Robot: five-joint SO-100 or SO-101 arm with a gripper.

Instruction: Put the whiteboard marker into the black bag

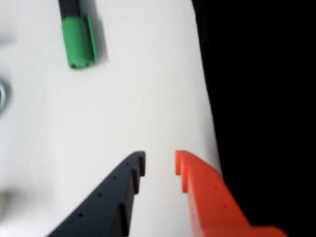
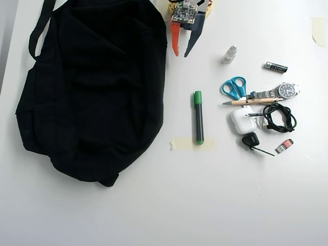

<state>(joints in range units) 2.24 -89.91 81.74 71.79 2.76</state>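
Green-capped whiteboard marker (image 2: 198,117) lies untouched on desk (image 2: 154,205), just right of black bag (image 2: 92,87) in overhead view. Fingers (image 1: 160,165) parted, empty. Grasp, carry, drop all remain.

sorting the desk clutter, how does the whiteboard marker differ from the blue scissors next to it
The whiteboard marker is a straight black barrel with green at both ends; the scissors have blue loop handles and short blades. In the overhead view the marker lies nearly vertical, one end on a strip of tape, while the scissors lie slanted on the bare table. The marker sits alone; the scissors touch a cluster of small items. Both look similar in length.
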